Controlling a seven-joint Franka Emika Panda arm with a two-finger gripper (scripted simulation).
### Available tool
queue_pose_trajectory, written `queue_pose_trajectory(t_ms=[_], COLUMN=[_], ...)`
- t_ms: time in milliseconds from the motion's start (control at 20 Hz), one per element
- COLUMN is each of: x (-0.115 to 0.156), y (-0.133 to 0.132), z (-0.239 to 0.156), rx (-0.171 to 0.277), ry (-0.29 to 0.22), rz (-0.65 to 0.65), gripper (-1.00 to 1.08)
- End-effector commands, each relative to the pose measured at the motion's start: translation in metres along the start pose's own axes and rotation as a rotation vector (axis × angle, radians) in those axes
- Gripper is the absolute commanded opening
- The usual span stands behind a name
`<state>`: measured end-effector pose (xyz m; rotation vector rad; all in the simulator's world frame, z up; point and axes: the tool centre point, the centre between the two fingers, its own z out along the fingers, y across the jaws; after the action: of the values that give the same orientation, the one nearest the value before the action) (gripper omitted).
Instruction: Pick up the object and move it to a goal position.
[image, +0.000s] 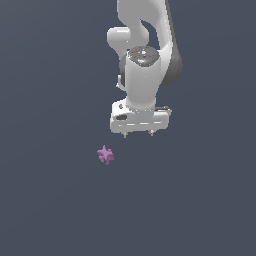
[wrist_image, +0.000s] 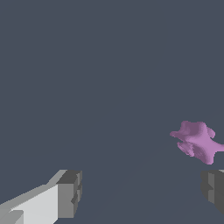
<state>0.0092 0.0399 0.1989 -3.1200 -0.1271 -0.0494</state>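
Note:
The object (image: 105, 155) is a small pinkish-purple knobbly star-like lump lying on the dark grey floor. The white gripper (image: 138, 134) hangs above the floor, to the exterior view's right of the object and apart from it, pointing down. Only its two short fingertips show below the hand, spread apart. In the wrist view the object (wrist_image: 197, 141) lies beyond the fingers, closer to one finger, and outside the gap. The gripper (wrist_image: 142, 192) is open with nothing between its grey pads (wrist_image: 70, 192).
The floor (image: 50, 200) is a plain dark grey surface all around. The white arm (image: 145, 45) rises from the gripper toward the top of the exterior view. No other objects or containers show.

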Motion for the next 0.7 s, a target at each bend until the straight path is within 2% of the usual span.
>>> queue_pose_trajectory(t_ms=[0, 650], x=[0.000, 0.002], y=[-0.001, 0.017], z=[-0.002, 0.011], rx=[-0.002, -0.005], ry=[0.002, -0.003], rz=[-0.002, -0.084], gripper=[1.00, 1.00])
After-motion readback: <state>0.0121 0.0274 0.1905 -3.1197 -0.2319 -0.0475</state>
